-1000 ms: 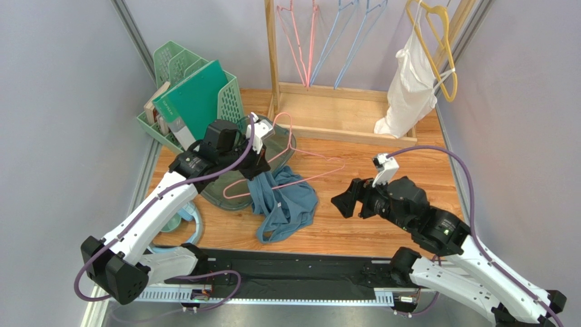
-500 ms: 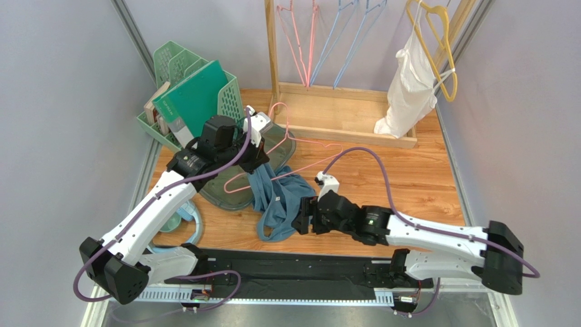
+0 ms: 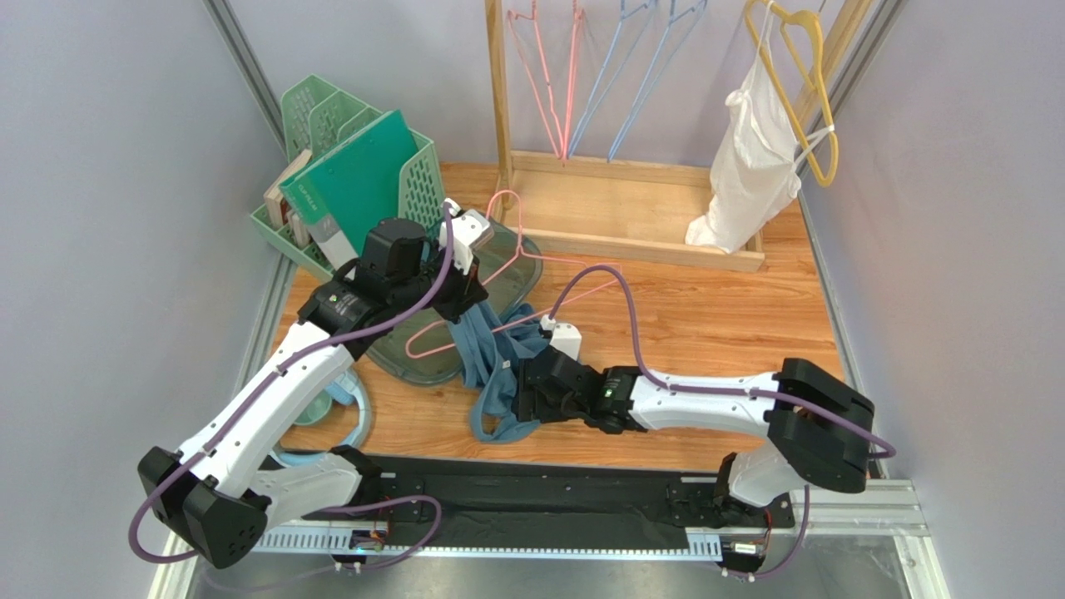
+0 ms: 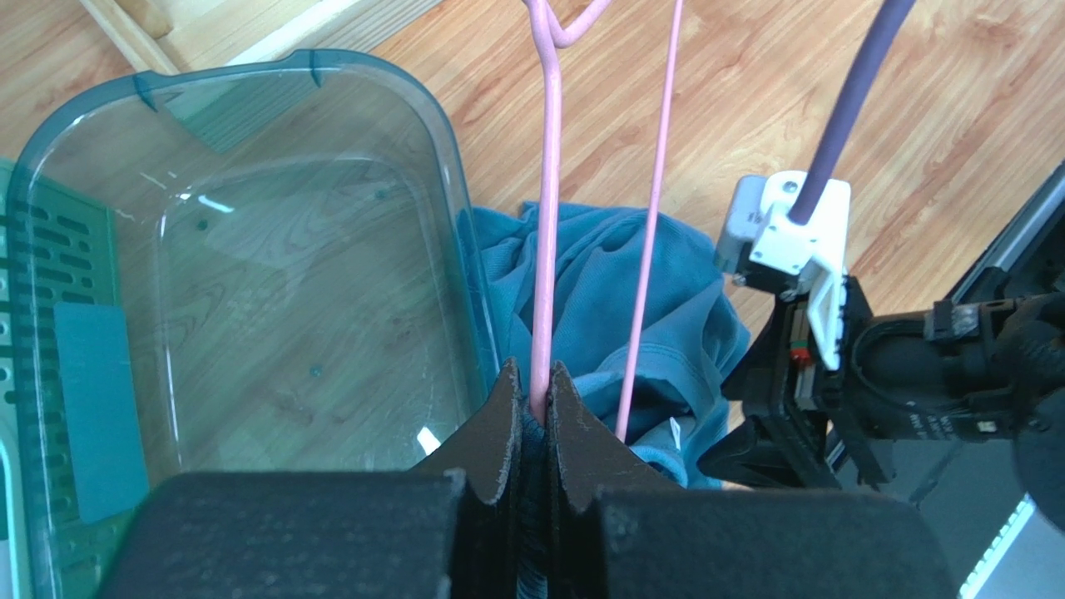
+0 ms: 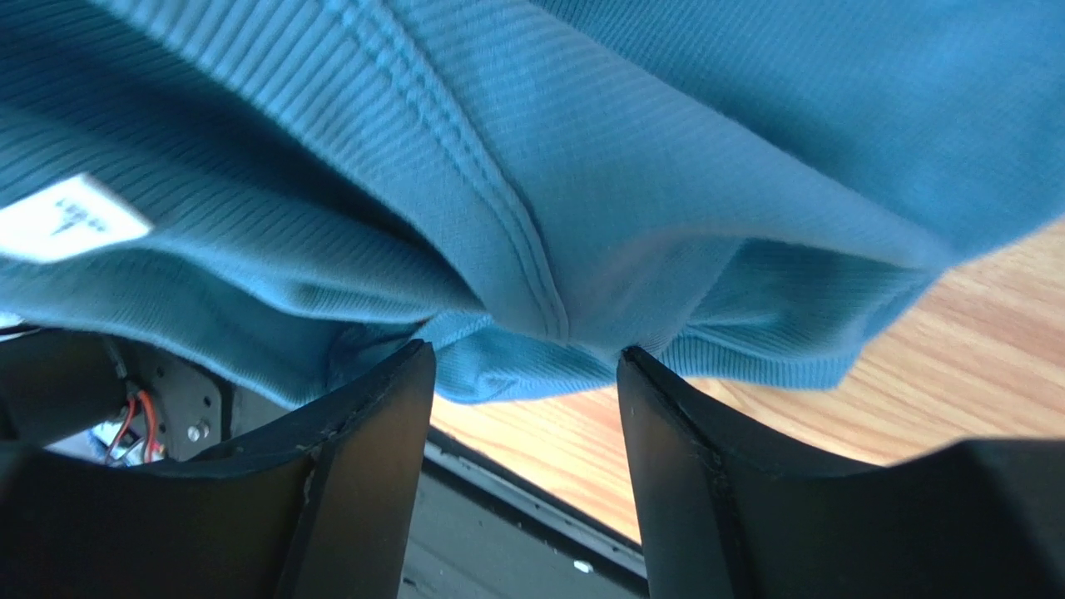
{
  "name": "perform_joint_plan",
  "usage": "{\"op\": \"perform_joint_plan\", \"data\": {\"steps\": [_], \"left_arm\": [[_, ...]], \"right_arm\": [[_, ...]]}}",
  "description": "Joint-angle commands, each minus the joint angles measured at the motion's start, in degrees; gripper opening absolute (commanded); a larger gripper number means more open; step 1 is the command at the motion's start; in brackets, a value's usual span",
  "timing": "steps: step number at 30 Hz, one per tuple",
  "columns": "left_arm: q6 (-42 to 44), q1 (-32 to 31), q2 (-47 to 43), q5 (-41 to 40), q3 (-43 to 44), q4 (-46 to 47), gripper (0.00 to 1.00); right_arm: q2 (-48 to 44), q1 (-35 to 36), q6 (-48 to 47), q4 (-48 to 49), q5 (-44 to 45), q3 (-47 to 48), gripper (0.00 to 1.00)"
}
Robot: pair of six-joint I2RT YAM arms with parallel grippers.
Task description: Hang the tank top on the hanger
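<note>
- Right arm has swung in from the right over the last second; its pincer (image 3: 516, 391) now sits at the tank top (image 3: 481, 362), on the side away from the tub (image 4: 375, 60).
- Right pincer, wrist view (image 5: 525, 356): jaws stand apart. A seamed fold of teal fabric hangs across the tips, and nothing is pinched.
- Left pincer (image 4: 535, 389): closed tight on one pink wire of the hanger (image 4: 545, 225), just beside the tub's nearer long wall.
- Hanger: held tilted, with a second wire running alongside the gripped one. Both cross above the tank top.
- Tank top: hangs from the left pincer along with the hanger, its lower part bunched at the worktop (image 4: 875, 100), just beside the tub, its edge against the tub wall.
- White label (image 5: 69, 219) shows on the fabric.
</note>
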Motion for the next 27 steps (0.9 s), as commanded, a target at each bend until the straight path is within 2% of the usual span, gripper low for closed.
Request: {"op": "perform_joint_plan", "data": {"steps": [1, 8, 14, 18, 21, 22, 23, 24, 27], "left_arm": [[0.33, -0.20, -2.03, -0.98, 0.03, 1.53, 0.00], [0.42, -0.20, -2.47, -1.33, 0.03, 1.44, 0.00], [0.50, -0.20, -2.38, -1.15, 0.11, 1.35, 0.00], [0.42, -0.20, -2.12, -1.15, 0.02, 1.26, 0.00], [0.59, -0.20, -2.12, -1.42, 0.03, 1.17, 0.00], [0.59, -0.20, -2.38, -1.42, -0.06, 1.17, 0.00], [0.59, -0.11, -2.38, -1.42, -0.15, 1.17, 0.00], [0.59, -0.11, -2.55, -1.50, -0.15, 1.17, 0.00], [0.51, -0.11, -2.73, -1.77, -0.33, 1.26, 0.00]], "right_arm": [[2.49, 0.30, 0.98, -0.12, 2.65, 3.59, 0.59], [1.44, 0.56, 2.56, -3.63, 5.38, 2.37, 0.57], [2.32, 0.65, 2.83, 0.31, 4.15, -0.01, 0.57], [5.13, 0.56, 1.51, 0.41, 3.79, 2.09, 0.53], [5.75, 0.56, 1.07, 0.32, 3.44, 2.53, 0.30], [5.58, 0.56, 0.81, 0.23, 3.70, 2.36, 0.19], [4.62, 0.30, 0.80, -0.20, 3.88, 2.10, 0.14], [3.91, 0.21, 0.80, -0.47, 4.14, 1.49, 0.02], [-1.18, -1.19, 0.54, -3.98, 5.90, 0.43, 0.00]]}}
